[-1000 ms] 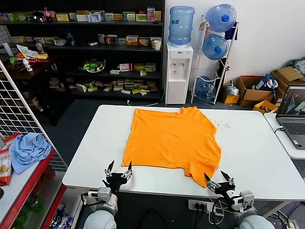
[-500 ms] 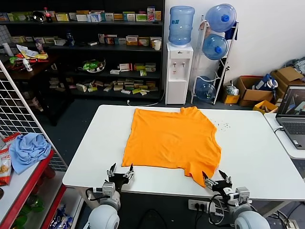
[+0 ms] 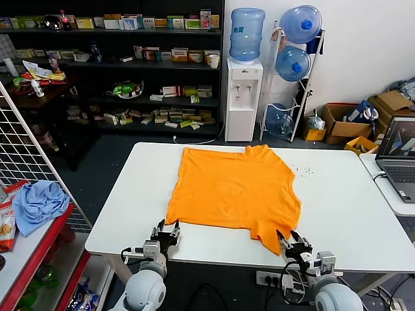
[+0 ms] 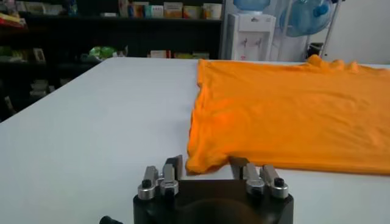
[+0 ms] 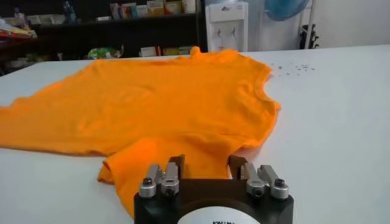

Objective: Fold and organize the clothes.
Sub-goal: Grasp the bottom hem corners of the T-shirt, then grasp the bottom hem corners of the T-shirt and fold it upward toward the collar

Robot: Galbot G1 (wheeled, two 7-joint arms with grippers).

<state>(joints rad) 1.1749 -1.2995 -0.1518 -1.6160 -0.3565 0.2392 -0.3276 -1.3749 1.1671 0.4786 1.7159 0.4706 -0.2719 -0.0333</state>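
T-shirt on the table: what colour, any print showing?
The T-shirt is plain bright orange; no print shows on the upward side. The head view shows it best.

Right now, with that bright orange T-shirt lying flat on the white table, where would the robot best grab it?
Probably at the near edge, coming in low from the robot's own side. The bright orange T-shirt lies spread flat, so only its edges offer something to pinch. The open left gripper faces the near corner; the open right gripper faces the near sleeve.
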